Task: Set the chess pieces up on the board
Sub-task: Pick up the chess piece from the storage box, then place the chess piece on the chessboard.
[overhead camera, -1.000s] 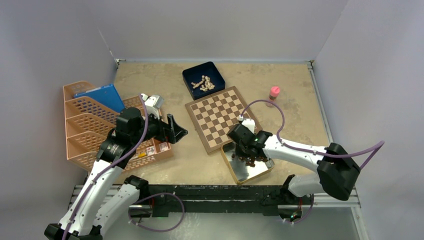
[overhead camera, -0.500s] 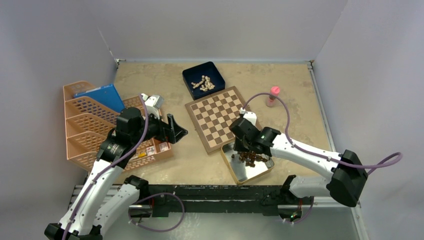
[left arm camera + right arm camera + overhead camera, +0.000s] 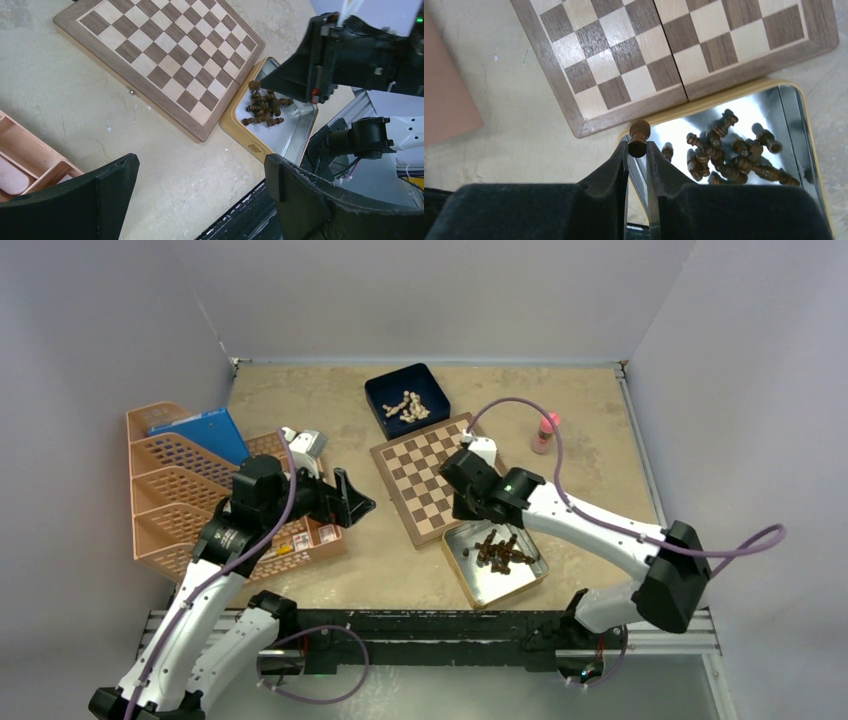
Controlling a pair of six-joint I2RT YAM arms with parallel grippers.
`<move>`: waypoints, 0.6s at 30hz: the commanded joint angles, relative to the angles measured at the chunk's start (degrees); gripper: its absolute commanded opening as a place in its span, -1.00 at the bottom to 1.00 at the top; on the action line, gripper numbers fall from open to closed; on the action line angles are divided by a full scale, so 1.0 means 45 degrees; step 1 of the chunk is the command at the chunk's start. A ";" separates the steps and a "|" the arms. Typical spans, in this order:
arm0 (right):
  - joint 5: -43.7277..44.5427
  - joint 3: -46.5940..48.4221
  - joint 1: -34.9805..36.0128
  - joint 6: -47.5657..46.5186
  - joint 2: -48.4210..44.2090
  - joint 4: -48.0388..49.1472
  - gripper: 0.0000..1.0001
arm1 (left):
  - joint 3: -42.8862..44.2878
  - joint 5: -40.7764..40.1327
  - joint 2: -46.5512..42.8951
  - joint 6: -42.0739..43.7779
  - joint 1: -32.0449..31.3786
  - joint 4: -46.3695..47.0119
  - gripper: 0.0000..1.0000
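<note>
right gripper (image 3: 637,150) pinches one tiny dark brown wooden chess piece (image 3: 639,136) by its end, right at the near edge of the checkered tan-and-brown wooden board (image 3: 624,55); it's barely gripped, so it might twist or topple on release

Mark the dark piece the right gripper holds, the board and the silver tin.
held dark piece (image 3: 639,132), right wrist view, its exposed end.
board (image 3: 415,475), top view, a bare square.
silver tin (image 3: 492,586), top view, bare floor.

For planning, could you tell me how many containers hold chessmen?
2: the dark blue square box beyond the wooden chessboard; the shiny silver square tin at its near corner.
</note>
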 commanded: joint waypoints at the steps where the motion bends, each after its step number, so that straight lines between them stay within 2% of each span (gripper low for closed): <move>1: 0.0184 0.0997 0.0059 -0.0960 0.1221 0.0564 -0.79 | 0.0057 -0.0089 -0.0385 0.0037 0.0101 0.0182 0.94; 18: -0.0910 0.2307 0.0422 -0.2242 0.4005 0.1324 -0.78 | 0.0187 -0.2833 -0.1733 -0.0615 0.0101 -0.0378 0.93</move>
